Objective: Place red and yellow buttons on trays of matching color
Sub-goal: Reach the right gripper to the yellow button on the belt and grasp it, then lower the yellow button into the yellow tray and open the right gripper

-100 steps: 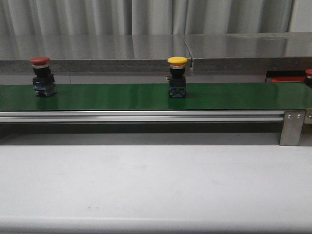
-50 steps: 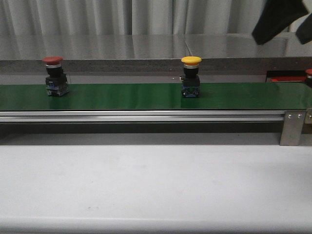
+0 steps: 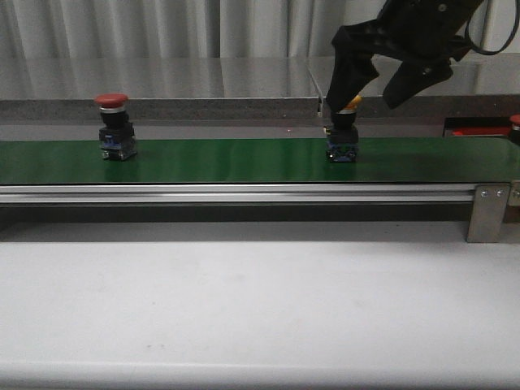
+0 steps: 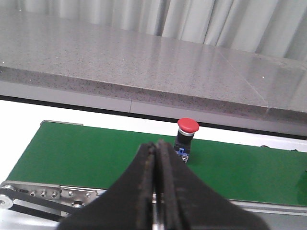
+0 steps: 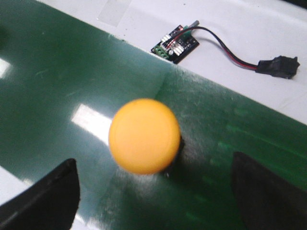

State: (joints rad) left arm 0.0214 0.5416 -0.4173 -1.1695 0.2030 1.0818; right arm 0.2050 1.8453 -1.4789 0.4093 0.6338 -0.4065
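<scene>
Right gripper spread wide above yellow button on green belt; left gripper pressed together (red button untouched, upright).

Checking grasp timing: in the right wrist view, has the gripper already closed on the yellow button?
No: the right gripper is open, its fingers apart on either side of the yellow button.
</scene>
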